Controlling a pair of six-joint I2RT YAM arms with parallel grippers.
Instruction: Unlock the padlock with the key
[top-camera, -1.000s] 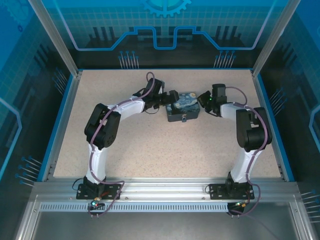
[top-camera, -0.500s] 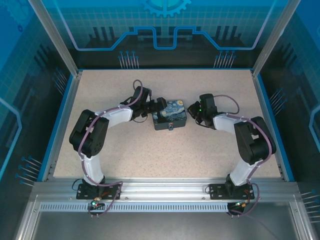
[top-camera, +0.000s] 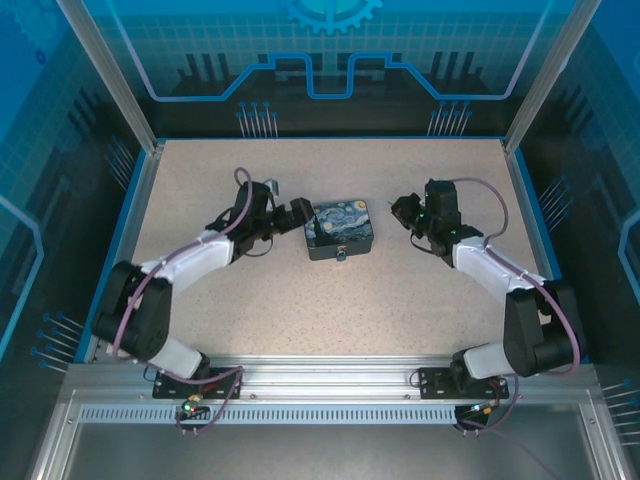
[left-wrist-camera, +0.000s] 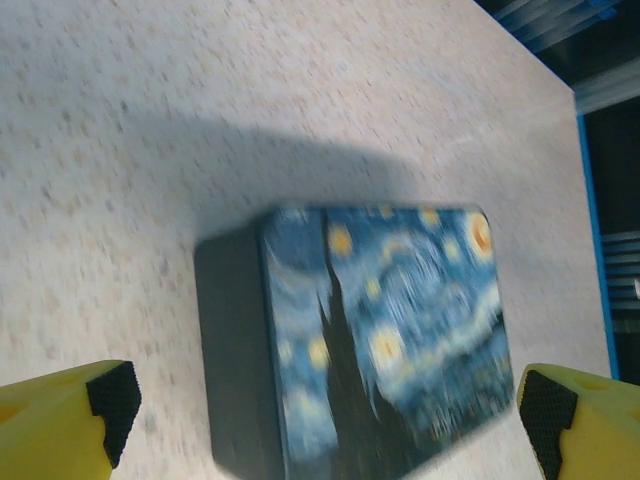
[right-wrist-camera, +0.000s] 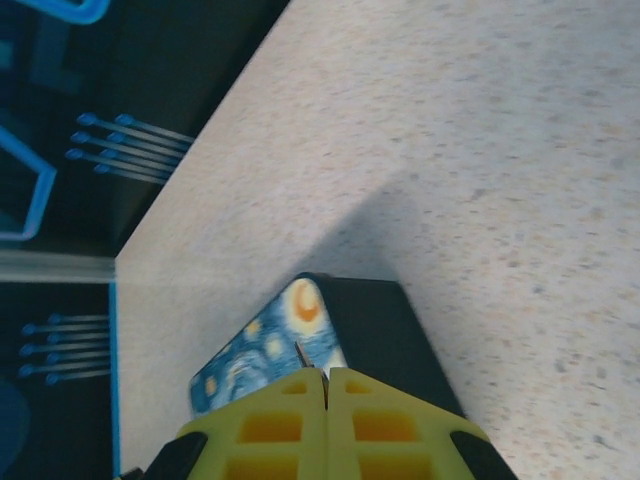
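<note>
Painted box (top-camera: 340, 225) on surface (top-camera: 300, 300), padlock (top-camera: 343, 255) at its near side. Left claw (top-camera: 300, 212) spread wide, just left of box. Right claw (top-camera: 400, 208) pinching key (right-wrist-camera: 300, 354), right of box.

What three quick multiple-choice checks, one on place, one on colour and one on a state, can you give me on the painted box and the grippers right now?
1. Where does the painted box lie on the table?
A. against the far wall
B. between the left gripper and the right gripper
C. beside the arm bases

2. What colour are the left gripper's fingers?
A. yellow
B. red
C. white

3. How do the left gripper's jaws stand?
A. shut on the box
B. shut on nothing
C. wide open

Answers: B, since the top view shows a gripper at either side of the box. A, since the left wrist view shows yellow fingers with black pads. C, since the two fingers sit far apart, at the bottom corners of the left wrist view.
</note>
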